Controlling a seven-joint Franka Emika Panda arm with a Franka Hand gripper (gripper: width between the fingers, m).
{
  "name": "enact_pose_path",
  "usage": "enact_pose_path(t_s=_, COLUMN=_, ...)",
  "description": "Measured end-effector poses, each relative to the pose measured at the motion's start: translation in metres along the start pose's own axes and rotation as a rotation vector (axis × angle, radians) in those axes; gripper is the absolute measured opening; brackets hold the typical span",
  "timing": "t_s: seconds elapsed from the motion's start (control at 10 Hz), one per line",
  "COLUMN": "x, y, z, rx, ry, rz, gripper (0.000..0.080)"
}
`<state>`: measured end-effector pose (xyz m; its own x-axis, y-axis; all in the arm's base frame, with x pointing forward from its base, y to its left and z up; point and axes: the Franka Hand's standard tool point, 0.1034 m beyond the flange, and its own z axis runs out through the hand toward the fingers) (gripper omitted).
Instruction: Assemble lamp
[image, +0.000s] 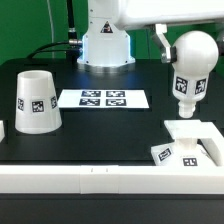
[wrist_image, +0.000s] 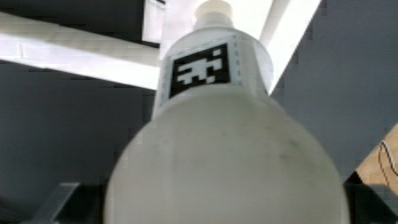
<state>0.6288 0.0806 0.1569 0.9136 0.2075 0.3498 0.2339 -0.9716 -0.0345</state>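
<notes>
The black table (image: 100, 135) takes up most of the exterior view. A white rail (image: 60, 181) runs along its near edge and turns up the exterior view's right side. The marker board (image: 103, 98) lies flat mid-table, in front of the arm's white pedestal (image: 105, 40).

The shade (image: 35, 101) stands wide end down at the exterior view's left, well apart from everything else and out of the way of the coming move.

The bulb (image: 193, 62) hangs in the air at the exterior view's right, ball head up and tagged stem pointing down. Its long axis is close to upright, leaning a little. In the wrist view the bulb fills the picture, its stem running straight away from the camera.

The base (image: 186, 137) sits low in the rail's corner, almost directly beneath the stem tip. The tip is just above the base and appears not to touch it.

The claw (wrist_image: 215, 186) is closed on the bulb's ball head, with dark fingers (wrist_image: 54, 206) showing at either flank.

The move ahead looks like a short, straight descent along the stem's own axis into the base. The lean probably needs trimming first. There is open room above and toward the marker board. The rail hems in the base on the near and right sides, so there is little room there for sideways correction.
</notes>
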Motion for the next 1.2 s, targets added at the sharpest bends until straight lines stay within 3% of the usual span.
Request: enact_pose_path(t_s=1.2, x=-0.001, y=0.002, z=0.017, rx=0.002, ry=-0.007, rz=0.003, gripper=0.0579)
